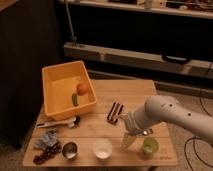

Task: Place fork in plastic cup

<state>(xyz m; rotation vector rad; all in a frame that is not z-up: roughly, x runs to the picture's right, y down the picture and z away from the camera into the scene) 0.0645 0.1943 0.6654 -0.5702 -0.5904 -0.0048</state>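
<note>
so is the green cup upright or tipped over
Upright: the plastic cup stands on the table with its round opening facing up, close beside the gripper.

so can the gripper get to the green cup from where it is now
Probably yes. The gripper hangs just beside the plastic cup, nothing stands between them, and the white bowl sits on the gripper's far side.

Wooden table [97, 131]; front row, left to right: metal cup [70, 149], white bowl [102, 148], plastic cup [149, 146], light green. Gripper [129, 141] low between bowl and plastic cup; fork [146, 132], pale, just beside it. Yellow bin [56, 71], rear left, holding an orange [83, 88]. White-handled utensil [57, 123] before the bin
</note>
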